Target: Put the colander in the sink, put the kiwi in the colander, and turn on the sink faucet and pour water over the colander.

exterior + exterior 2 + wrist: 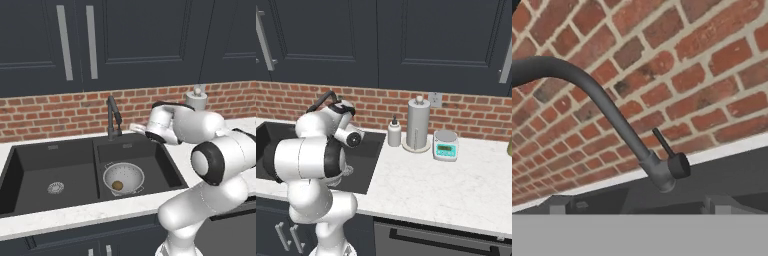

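Colander [123,177] sits low in the centre of my left base view, resting in the right basin of the black sink [30,165], with the brown kiwi [117,185] lying inside it on the bottom. A round steel drain [55,188] shows in the left basin. Behind the divider between the basins, the sink faucet [112,117] stands upright against the red brick wall [50,112], its spout angled down. My gripper [137,128] hangs just right of the faucet, at mid-frame, pointing toward it with its jaws spread wide and nothing between them. In my hand view the faucet [602,107] runs from the upper left down to its base near centre, and a thin lever with a dark knob [678,165] sticks out beside that base. In the right base view, a soap dispenser [394,133], a paper towel roll [418,125] and a small scale [446,145] stand on the white counter [426,185] at centre right.
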